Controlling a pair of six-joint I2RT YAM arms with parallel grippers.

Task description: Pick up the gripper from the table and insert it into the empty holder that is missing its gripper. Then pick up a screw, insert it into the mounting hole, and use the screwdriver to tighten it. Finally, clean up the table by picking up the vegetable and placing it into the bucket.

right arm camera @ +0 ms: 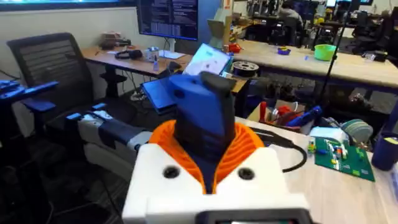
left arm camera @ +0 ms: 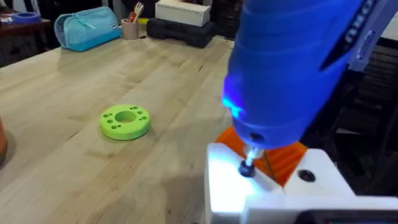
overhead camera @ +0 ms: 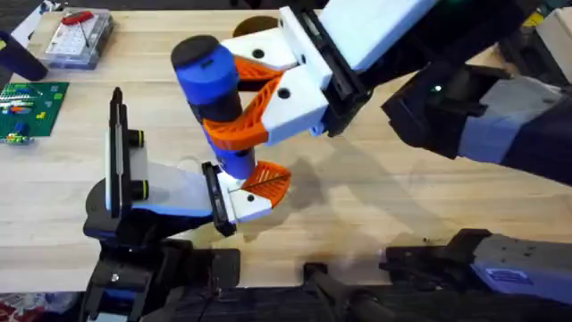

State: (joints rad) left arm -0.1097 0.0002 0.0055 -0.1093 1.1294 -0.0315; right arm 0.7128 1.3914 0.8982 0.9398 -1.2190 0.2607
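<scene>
My right gripper (overhead camera: 223, 97), white with orange ribbed pads, is shut on the blue screwdriver (overhead camera: 213, 85), also seen from behind (right arm camera: 202, 118), and holds it upright with the bit pointing down. The bit rests on a small dark screw (left arm camera: 247, 167) in the white finger block of my left gripper (overhead camera: 253, 188). A blue light glows on the screwdriver body (left arm camera: 292, 68) just above that block. An orange pad (left arm camera: 283, 158) shows behind the screw. The tan bucket (overhead camera: 253, 25) peeks out at the far table edge behind the right gripper. The vegetable is out of view.
A lime-green disc with holes (left arm camera: 125, 121) lies on the wood beyond the left gripper. A clear parts box (overhead camera: 76, 38) and a green circuit board (overhead camera: 31, 107) sit at the far left. A black upright fixture (overhead camera: 116, 148) stands by the left arm.
</scene>
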